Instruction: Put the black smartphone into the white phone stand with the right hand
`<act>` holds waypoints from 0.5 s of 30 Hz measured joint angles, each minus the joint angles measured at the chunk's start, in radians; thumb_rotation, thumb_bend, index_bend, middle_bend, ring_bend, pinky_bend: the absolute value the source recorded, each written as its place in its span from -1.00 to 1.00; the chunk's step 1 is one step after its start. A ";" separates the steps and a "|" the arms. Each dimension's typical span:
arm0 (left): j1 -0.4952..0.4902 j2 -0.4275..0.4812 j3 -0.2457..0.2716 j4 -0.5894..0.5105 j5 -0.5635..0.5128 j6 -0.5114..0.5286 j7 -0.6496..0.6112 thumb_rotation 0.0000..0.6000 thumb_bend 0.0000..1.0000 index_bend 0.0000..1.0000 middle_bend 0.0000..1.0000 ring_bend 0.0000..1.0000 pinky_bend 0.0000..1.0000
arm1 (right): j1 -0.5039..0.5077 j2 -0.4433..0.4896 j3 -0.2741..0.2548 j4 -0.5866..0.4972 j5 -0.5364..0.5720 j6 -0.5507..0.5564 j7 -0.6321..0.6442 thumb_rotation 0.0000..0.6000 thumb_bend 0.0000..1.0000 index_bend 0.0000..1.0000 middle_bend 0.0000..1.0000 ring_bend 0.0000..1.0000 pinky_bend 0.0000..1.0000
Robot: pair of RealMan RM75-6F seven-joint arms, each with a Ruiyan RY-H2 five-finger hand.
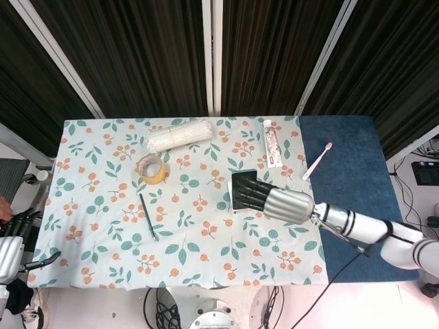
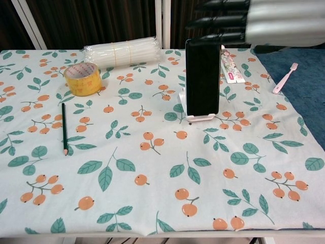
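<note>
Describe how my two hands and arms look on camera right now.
The right hand has black fingers and a ribbed silver back, on a white arm with black joint bands and a thin black cable beneath. The left hand, at the frame's edge, shows black fingers and a pale silver body.

The counter [image 1: 89,205] is viewed from high overhead by the head camera; it is viewed low, near and frontally by the chest camera.
</note>
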 measured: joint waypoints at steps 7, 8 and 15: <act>-0.003 0.007 0.000 -0.032 0.015 0.010 0.036 0.01 -0.85 -0.79 -0.88 -0.86 -0.57 | -0.367 0.006 -0.011 -0.048 0.174 0.302 0.149 1.00 -0.65 -1.00 -1.00 -1.00 -1.00; -0.004 0.009 0.000 -0.038 0.018 0.014 0.043 0.01 -0.85 -0.79 -0.88 -0.86 -0.57 | -0.421 -0.002 -0.012 -0.047 0.217 0.327 0.208 1.00 -0.64 -1.00 -1.00 -1.00 -1.00; -0.008 0.018 -0.005 -0.074 0.040 0.037 0.089 0.00 -0.85 -0.80 -0.88 -0.86 -0.57 | -0.660 -0.075 -0.001 0.002 0.499 0.343 0.623 1.00 -0.63 -1.00 -1.00 -1.00 -1.00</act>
